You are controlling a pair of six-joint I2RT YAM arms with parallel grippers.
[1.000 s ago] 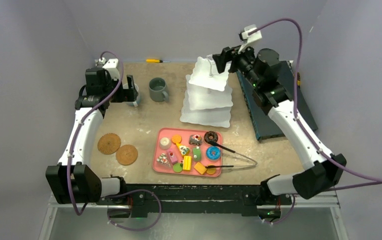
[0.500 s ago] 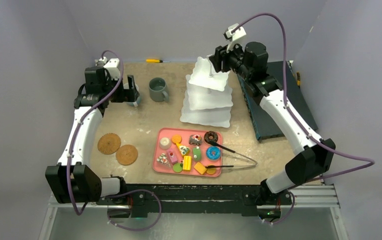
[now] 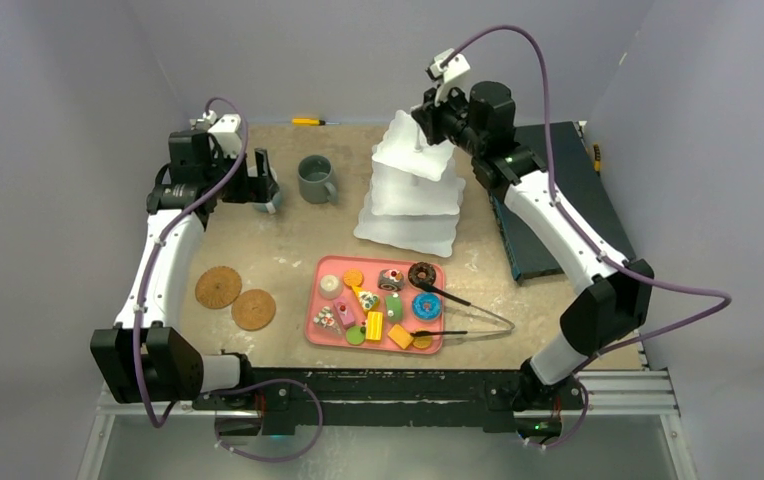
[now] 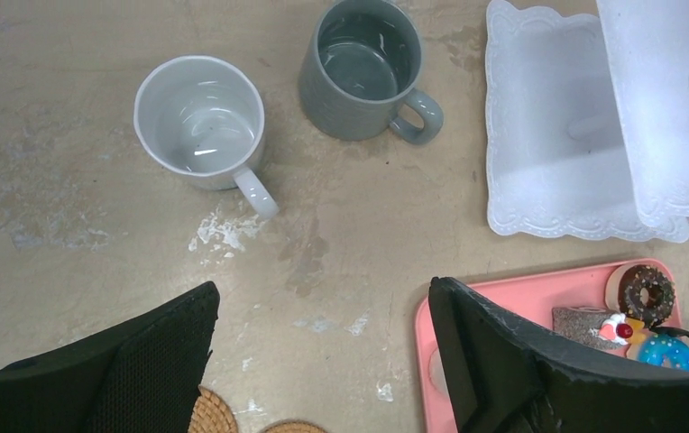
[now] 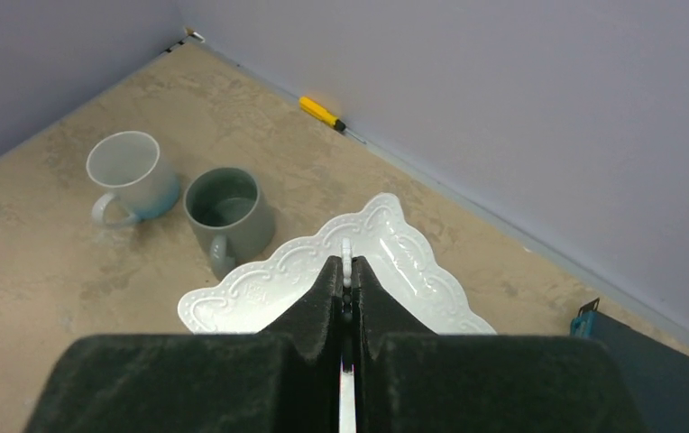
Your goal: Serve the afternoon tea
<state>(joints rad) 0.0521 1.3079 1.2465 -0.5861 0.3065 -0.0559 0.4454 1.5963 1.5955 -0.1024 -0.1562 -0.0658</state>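
Observation:
The white three-tier stand [image 3: 413,190] rises at the back centre, and my right gripper [image 3: 426,122] is shut on the thin ring handle [image 5: 346,251] at its top, above the scalloped top tier [image 5: 395,248]. My left gripper [image 4: 323,307] hangs open and holds nothing, above bare table near the white mug [image 4: 198,122] and the grey mug [image 4: 359,68]. Toy pastries and donuts [image 3: 388,300] lie on the pink tray [image 3: 315,312]. Two cork coasters [image 3: 218,287] [image 3: 254,309] lie at the front left.
Black tongs [image 3: 473,318] rest across the tray's right edge. A dark blue box [image 3: 558,215] lies to the right of the stand. A yellow screwdriver [image 3: 308,121] sits by the back wall.
My right arm swung left to the stand's top and its gripper closed on the ring handle. The stand has shifted slightly left. The left arm stays put.

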